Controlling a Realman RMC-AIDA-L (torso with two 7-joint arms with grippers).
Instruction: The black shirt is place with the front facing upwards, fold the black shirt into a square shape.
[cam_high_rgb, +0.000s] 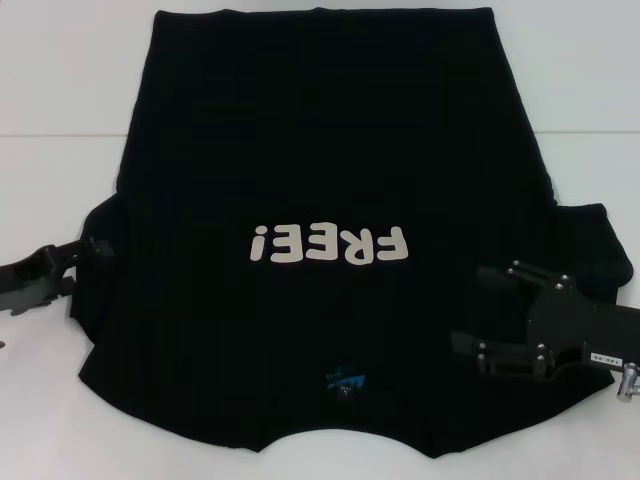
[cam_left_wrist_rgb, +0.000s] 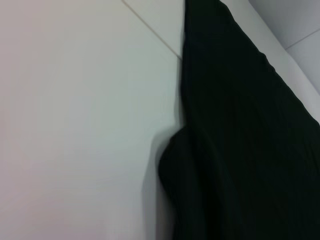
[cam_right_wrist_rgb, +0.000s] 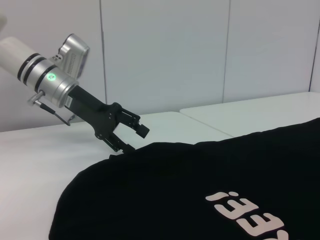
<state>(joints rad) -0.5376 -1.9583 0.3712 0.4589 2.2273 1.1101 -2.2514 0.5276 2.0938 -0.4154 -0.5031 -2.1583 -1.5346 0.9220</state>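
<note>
Seen from above, a black shirt (cam_high_rgb: 330, 150) lies spread face-up on a white table (cam_high_rgb: 60, 90) between two grippers.

Its long axis runs away from the robot: blue neck label (cam_high_rgb: 343, 380) nearest, hem farthest, cream "FREE!" lettering (cam_high_rgb: 331, 245) upside down. The left gripper (cam_high_rgb: 85, 248) reaches the shirt's left sleeve edge, jaws parted wide. The right gripper (cam_high_rgb: 470, 308) hangs over the right sleeve, fingers spread wide, holding nothing.
</note>
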